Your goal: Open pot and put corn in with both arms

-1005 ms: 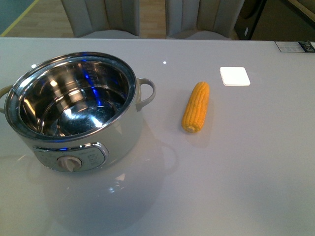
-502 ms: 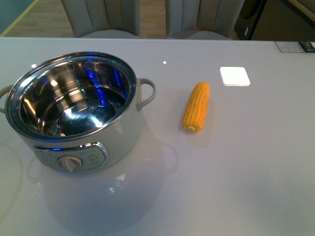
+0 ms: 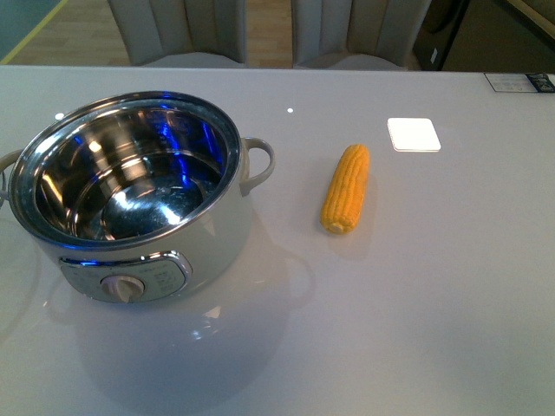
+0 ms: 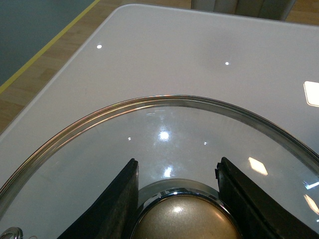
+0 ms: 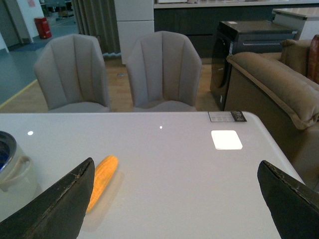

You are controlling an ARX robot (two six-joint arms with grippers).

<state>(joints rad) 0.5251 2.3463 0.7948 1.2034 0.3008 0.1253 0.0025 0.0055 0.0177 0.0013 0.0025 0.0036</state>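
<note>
Pot (image 3: 130,199): stands uncovered at the left of the table (image 3: 416,303), dial facing me, steel bowl bare inside with blue glints on its wall. One loop handle (image 3: 257,163) projects from its right side. Corn (image 3: 346,188): lies flat on the table to the right of the pot, clear of it and not touching the handle, running lengthwise away from me, with nothing touching it. A white square pad (image 3: 414,134) sits further back and to the right of the corn, apart from it. Left pincer (image 4: 177,174): out of the front view, but in its own wrist view its two black fingers (image 4: 119,199) press against either side of the metallic gold knob (image 4: 187,221) of the glass lid (image 4: 99,149). I record it as clamped on the lid by that knob, with the lid's steel rim curving out ahead of the fingers over the white tabletop. I cannot tell whether the lid rests on the table or hangs above it. Right pincer (image 5: 175,169): fingers spread wide apart, holding nothing, looking over the table with the corn and the pot's edge off toward the pot side. Two grey chairs (image 5: 163,69) stand at the far edge of the table, and a brown sofa (image 5: 269,79) stands beyond its far right corner.
</note>
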